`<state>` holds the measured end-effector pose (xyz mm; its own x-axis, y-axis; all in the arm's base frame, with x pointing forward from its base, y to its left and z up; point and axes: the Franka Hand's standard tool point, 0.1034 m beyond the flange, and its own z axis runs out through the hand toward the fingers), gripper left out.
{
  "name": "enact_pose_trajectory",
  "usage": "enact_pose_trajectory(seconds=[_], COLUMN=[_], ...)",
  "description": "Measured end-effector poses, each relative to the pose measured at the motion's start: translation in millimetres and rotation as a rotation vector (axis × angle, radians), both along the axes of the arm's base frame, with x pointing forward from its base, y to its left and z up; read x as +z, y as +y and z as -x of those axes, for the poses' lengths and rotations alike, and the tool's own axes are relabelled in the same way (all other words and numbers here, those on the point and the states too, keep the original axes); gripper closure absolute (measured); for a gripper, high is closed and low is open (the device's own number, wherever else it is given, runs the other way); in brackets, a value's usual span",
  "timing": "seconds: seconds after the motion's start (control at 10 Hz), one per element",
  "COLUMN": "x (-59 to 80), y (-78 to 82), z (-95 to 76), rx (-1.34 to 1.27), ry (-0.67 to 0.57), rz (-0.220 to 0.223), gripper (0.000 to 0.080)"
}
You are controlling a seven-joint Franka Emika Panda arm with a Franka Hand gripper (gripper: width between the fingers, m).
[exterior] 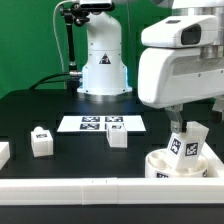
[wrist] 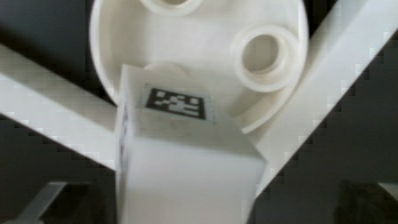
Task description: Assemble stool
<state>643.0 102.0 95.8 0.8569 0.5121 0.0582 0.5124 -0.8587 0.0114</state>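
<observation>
Pincer (exterior: 186, 126) state: jaws spread wide, positioned at the right of the exterior frame directly above a white chunky plastic block leg (exterior: 187, 148) bearing a black-and-white square tag. This leg stands tilted on the thick round white plastic disc seat (exterior: 160, 163), which lies at the lower right against the long white border rail (exterior: 70, 187). Whether the fingers touch the leg cannot be determined.

Wrist view: the same leg (wrist: 183, 150) occupies the centre, its tag facing the camera, its upper end overlapping the seat (wrist: 196, 45), which shows round holes.

Two further white block legs rest on the black counter (exterior: 30, 110): one at centre left (exterior: 41, 141), one at centre (exterior: 118, 136), just beside the marker board (exterior: 103, 123).
</observation>
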Motion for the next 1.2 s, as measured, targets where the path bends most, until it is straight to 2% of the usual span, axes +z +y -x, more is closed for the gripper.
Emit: enact_pose_trajectory(seconds=[0.5,1.2], x=[0.3,-0.9], y=[-4.3,-17.9], z=[-2.8,-4.7], rx=[0.304,0.964], ry=[-0.021,-0.016], rz=[0.022,0.112], gripper=[0.015,0.015])
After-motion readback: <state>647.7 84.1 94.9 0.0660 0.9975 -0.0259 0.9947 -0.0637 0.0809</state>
